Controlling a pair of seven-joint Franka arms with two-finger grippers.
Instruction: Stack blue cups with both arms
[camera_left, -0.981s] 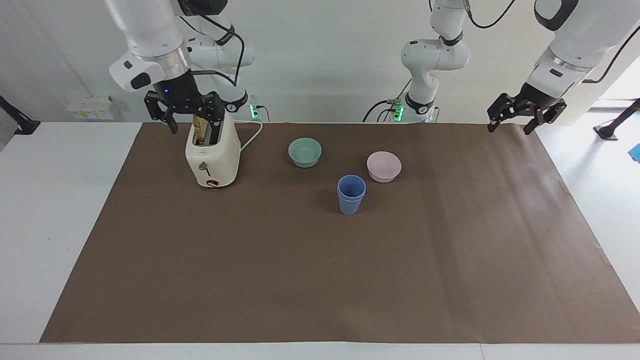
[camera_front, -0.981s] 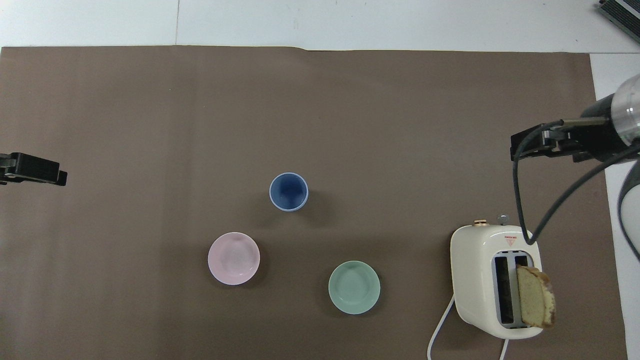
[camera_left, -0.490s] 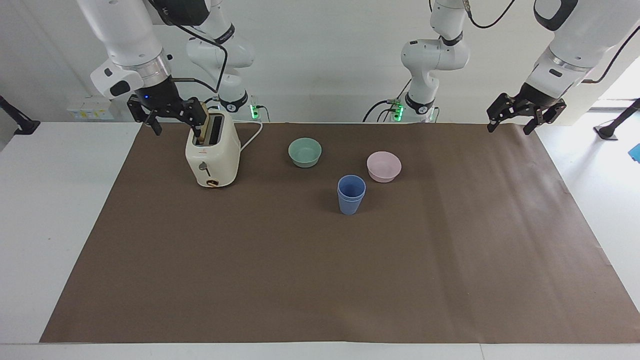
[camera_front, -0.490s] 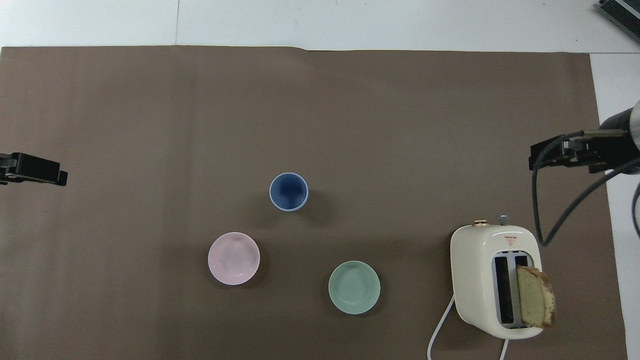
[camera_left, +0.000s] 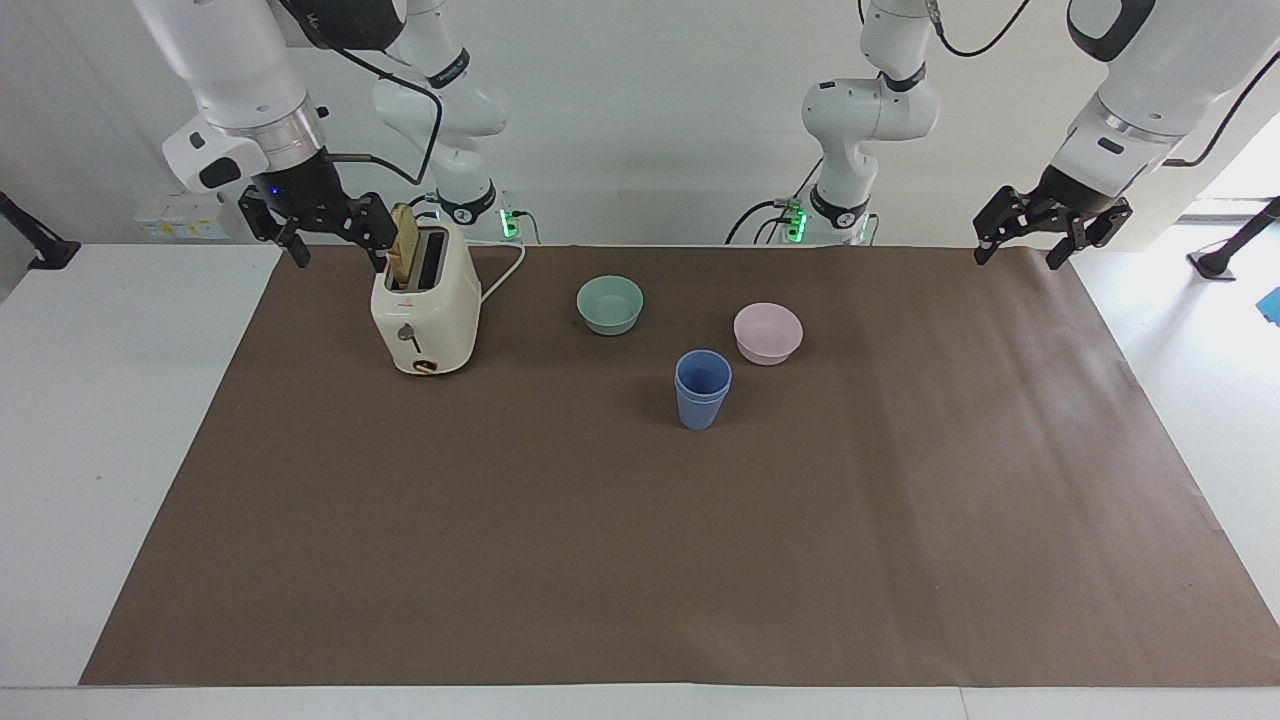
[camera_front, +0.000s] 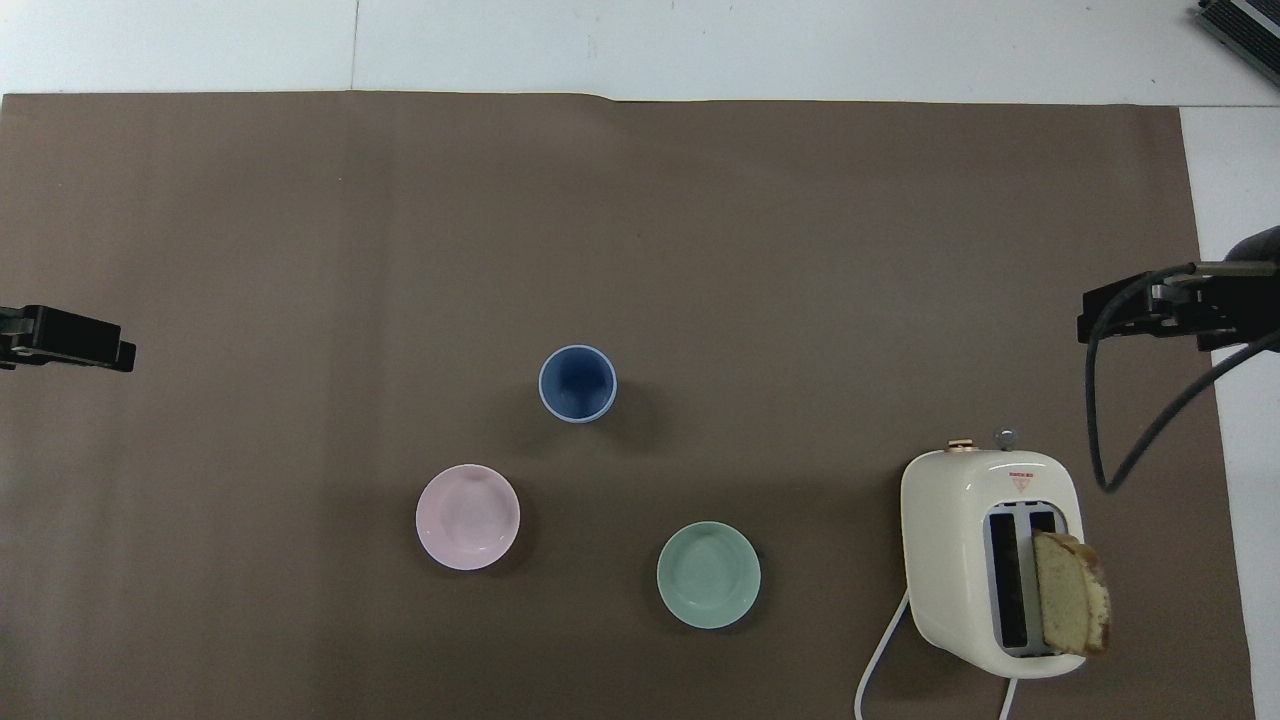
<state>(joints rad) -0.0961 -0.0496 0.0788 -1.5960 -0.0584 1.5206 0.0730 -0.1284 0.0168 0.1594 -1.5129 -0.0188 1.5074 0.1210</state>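
Well apart from both spread-fingered grippers — left gripper (camera_left: 1036, 240), right gripper (camera_left: 322, 232) — seemingly nested blue cups (camera_left: 703, 388).

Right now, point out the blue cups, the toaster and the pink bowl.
blue cups (camera_left: 703, 392), facing view, outer wall of the nested stack.
toaster (camera_left: 440, 305), facing view, cream side panel.
pink bowl (camera_front: 467, 517), overhead view, inside bottom.

A white table (camera_left: 120, 420) carries a brown mat (camera_left: 640, 560) over most of its top; on the mat stand the blue cups (camera_left: 702, 388), one nested in the other, a pink bowl (camera_left: 768, 333), a green bowl (camera_left: 610, 304) and a cream toaster (camera_left: 426, 312) holding a bread slice (camera_front: 1070, 606).
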